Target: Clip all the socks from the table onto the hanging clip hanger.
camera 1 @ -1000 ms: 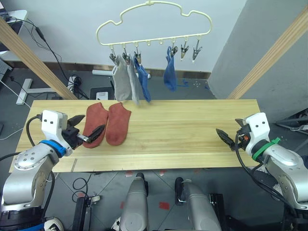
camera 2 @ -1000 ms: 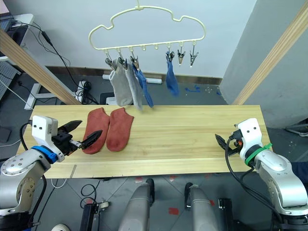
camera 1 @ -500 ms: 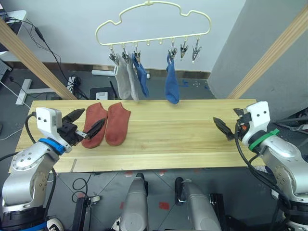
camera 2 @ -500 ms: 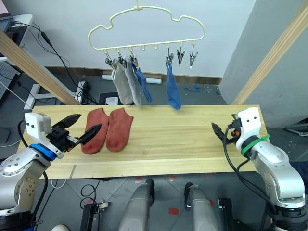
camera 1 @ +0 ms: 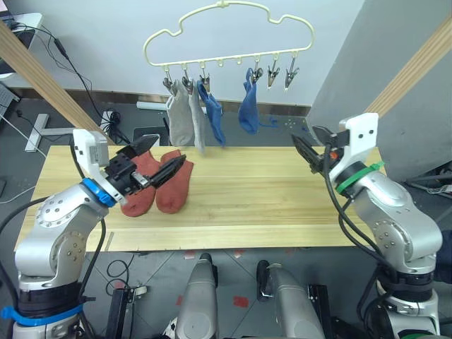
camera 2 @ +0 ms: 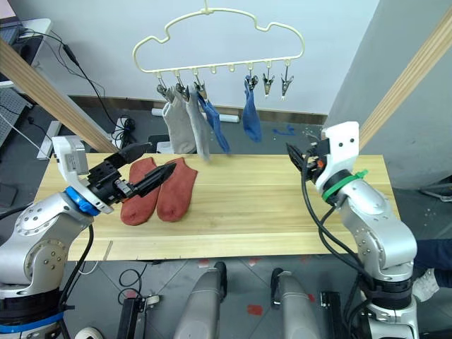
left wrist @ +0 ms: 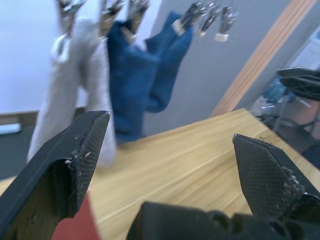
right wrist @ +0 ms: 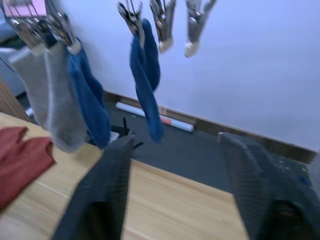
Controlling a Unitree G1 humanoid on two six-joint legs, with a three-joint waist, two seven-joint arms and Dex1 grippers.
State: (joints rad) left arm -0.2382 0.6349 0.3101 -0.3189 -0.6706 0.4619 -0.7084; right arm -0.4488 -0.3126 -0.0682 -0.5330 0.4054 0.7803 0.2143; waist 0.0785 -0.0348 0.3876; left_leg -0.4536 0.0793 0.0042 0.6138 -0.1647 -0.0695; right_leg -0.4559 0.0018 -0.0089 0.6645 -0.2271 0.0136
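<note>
On the counter [camera 1: 282,205], near left, we see two rust-red socks [camera 1: 159,182] lying flat side by side, touching. We judge them light, limp and not slippery; they will droop from any single pinch, so we would take one by its open cuff at the far end, which leaves an edge free for a clip.

The left gripper [camera 1: 154,157] hangs well above them, fingers spread, holding nothing. The right gripper [camera 1: 305,147] is raised at the far right edge of the counter, also spread and empty.

Beyond, the clip hanger [camera 1: 227,37] carries two grey socks [camera 1: 185,121] and two blue socks [camera 1: 229,113]; its two rightmost clips [camera 1: 281,72] are free.

Against a second ago, both arms have lifted and swung inward toward the hanger; the red socks have not moved.
</note>
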